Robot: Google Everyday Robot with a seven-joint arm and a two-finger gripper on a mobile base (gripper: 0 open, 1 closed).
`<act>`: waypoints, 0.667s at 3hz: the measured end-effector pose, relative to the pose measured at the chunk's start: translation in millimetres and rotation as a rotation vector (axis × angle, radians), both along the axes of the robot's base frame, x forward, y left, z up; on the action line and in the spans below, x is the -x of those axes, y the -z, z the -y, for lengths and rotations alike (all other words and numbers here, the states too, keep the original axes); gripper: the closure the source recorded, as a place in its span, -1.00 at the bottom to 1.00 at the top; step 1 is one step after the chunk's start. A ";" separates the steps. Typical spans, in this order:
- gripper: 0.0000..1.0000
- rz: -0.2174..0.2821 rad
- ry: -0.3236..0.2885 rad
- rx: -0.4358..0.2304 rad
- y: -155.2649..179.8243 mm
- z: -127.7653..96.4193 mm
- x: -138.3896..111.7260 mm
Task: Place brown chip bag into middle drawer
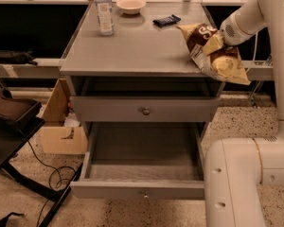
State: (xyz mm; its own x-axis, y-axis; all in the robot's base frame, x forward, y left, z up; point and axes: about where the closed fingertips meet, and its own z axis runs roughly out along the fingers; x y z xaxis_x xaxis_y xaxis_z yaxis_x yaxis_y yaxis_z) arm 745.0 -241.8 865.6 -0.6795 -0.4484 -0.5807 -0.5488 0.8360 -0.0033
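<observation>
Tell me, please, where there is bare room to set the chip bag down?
The open middle drawer is bare wall to wall. The tabletop is free between the bottle and the chip bag, held by the gripper at its right edge. The back, around bowl and bar, is crowded.

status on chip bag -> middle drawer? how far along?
Done: the middle drawer is pulled open, nothing visible inside. In hand: the gripper holds the brown chip bag at the right front corner of the table, above drawer level. Left: bring the bag down over the drawer and release it inside.
</observation>
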 end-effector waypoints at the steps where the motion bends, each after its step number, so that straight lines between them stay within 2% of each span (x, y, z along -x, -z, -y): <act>1: 1.00 0.045 -0.034 0.089 -31.2 3.2 -0.6; 2: 1.00 0.069 -0.075 0.252 -84.8 16.0 20.6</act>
State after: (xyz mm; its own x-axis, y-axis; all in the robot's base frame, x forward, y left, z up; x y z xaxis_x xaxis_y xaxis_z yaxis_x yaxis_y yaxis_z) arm 724.4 -257.8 950.4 -0.6019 -0.6319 -0.4884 -0.6001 0.7613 -0.2456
